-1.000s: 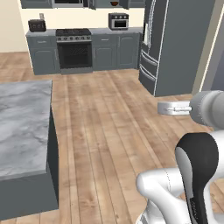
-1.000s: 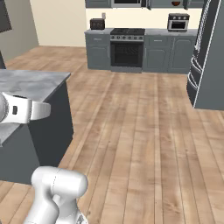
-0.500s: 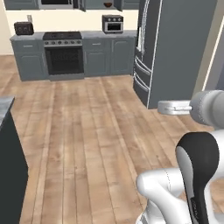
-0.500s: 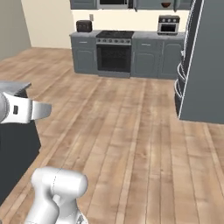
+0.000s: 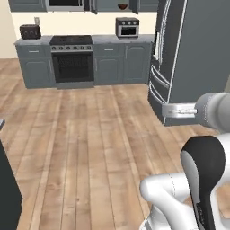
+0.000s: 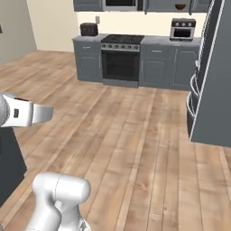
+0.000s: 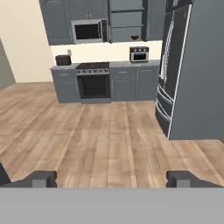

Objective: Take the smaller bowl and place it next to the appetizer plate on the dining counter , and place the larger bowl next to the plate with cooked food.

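Closest to me, the tool (image 7: 111, 178) hangs released over the wooden floor (image 5: 90, 143), its two dark fingertips (image 7: 43, 178) spread wide with nothing between them. A dark corner of the dining counter (image 5: 6, 188) edges in at the near left of the left base view. Further on, the tall grey refrigerator (image 5: 193, 58) stands on the right. Against the far wall runs a row of grey cabinets (image 6: 155, 67) with a black oven (image 5: 72, 65) set in the middle, a toaster (image 5: 30, 31) on the left end and a small toaster oven (image 5: 127, 27) on the right. High in an open shelf above sits a small dark bowl (image 7: 136, 38), too small to tell which bowl it is.
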### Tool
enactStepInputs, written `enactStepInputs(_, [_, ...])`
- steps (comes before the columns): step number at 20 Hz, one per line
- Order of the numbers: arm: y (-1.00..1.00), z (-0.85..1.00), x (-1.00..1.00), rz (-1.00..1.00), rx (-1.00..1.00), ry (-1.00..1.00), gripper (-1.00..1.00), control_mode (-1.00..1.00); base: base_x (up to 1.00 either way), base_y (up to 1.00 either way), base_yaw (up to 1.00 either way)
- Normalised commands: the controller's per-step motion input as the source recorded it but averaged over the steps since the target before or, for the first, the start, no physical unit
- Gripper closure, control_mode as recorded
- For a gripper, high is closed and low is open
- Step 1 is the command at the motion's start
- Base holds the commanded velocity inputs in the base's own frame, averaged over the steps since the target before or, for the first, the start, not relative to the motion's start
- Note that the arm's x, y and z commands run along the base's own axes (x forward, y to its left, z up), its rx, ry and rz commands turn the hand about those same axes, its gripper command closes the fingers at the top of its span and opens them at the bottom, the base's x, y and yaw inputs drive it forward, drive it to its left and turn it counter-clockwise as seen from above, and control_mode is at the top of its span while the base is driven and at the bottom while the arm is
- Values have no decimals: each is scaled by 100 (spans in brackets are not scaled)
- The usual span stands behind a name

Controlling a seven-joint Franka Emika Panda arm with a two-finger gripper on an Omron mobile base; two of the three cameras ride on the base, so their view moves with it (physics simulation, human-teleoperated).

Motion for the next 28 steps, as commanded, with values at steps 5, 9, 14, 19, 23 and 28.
enactStepInputs(5, [0, 0, 0, 0, 0, 0, -100, 100, 100, -48, 1])
enactStepInputs(9, [0, 0, 0, 0, 0, 0, -100, 100, 100, -9, -13])
enactStepInputs(14, [0, 0, 0, 0, 0, 0, -100, 100, 100, -20, -16])
enactStepInputs(19, [0, 0, 0, 0, 0, 0, -100, 100, 100, -9, -12])
enactStepInputs(23, [0, 0, 0, 0, 0, 0, -100, 100, 100, -28, -10])
enactStepInputs(28, [0, 0, 0, 0, 0, 0, -100, 100, 100, -30, -5])
